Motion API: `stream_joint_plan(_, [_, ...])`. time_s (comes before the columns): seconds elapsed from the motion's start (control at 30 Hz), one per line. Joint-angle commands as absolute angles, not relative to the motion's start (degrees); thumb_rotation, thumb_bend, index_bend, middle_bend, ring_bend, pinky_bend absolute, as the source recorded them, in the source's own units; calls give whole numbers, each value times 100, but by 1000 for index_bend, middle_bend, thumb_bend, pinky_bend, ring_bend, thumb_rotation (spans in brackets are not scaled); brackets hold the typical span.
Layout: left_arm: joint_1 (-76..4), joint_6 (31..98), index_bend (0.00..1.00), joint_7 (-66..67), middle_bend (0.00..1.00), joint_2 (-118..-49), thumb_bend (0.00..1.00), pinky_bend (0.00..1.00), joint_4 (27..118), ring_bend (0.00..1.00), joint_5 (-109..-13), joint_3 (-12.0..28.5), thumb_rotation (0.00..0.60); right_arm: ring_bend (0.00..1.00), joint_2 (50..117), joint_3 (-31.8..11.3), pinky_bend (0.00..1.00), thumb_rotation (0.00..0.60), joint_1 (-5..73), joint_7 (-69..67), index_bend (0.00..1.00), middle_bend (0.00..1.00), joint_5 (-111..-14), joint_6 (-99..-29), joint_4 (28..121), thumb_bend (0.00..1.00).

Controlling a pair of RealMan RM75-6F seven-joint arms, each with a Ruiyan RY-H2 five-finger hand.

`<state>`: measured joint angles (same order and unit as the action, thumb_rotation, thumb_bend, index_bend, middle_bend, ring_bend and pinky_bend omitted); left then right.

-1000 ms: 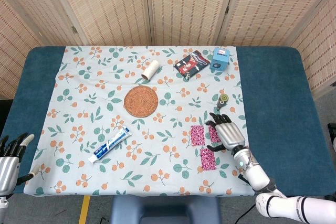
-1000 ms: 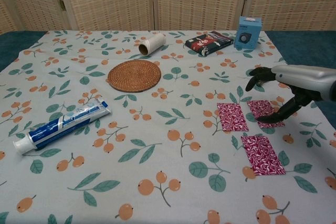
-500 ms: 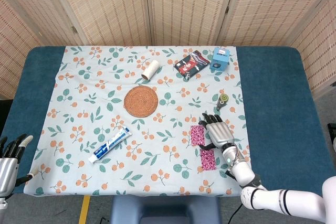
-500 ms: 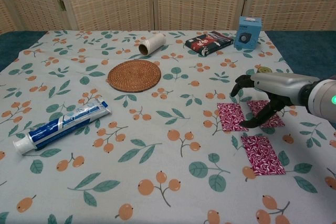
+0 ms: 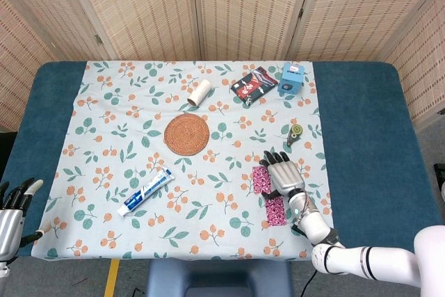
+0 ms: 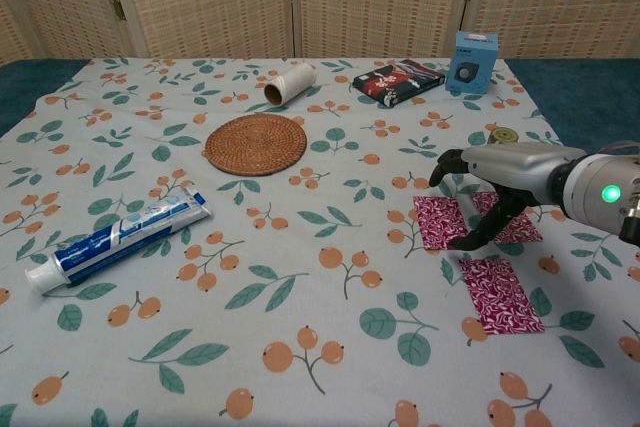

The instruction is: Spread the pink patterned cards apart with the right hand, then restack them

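Observation:
Three pink patterned cards lie apart on the floral cloth. One card (image 6: 441, 222) (image 5: 261, 179) is on the left, another (image 6: 500, 294) (image 5: 275, 211) nearer the front. The third (image 6: 514, 222) is partly covered by my right hand (image 6: 500, 175) (image 5: 281, 172). That hand is low among the cards with its fingers spread and curved down. Its fingertips (image 6: 468, 243) reach the left card's back and front edges, and it holds nothing. My left hand (image 5: 15, 203) hangs off the table's front-left corner, fingers apart and empty.
A toothpaste tube (image 6: 120, 239) lies front left, a woven coaster (image 6: 256, 143) mid-table, and a white roll (image 6: 290, 84) behind it. A dark patterned packet (image 6: 400, 81) and a blue box (image 6: 474, 62) stand at the back right. A small round object (image 6: 505, 134) sits behind the hand.
My right hand has slid left across the third card toward the left card. All three cards stay where they were. The left hand has not moved.

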<state>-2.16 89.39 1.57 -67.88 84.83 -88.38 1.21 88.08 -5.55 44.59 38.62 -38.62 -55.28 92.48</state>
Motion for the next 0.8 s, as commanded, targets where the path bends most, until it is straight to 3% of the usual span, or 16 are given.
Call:
stream_joint_plan(0.03, [-216, 8941, 166, 150, 129, -6791, 283, 0, 8475, 201, -8830, 128, 600, 0, 8833, -508, 0, 443, 4523, 3959, 157, 44, -3772, -5533, 9251, 267])
stream_joint_plan(0.8, [-233, 8897, 163, 161, 129, -6809, 284, 0, 8456, 201, -8804, 141, 600, 0, 8963, -377, 0, 444, 4730, 4136, 154, 44, -3512, -5616, 9095, 268])
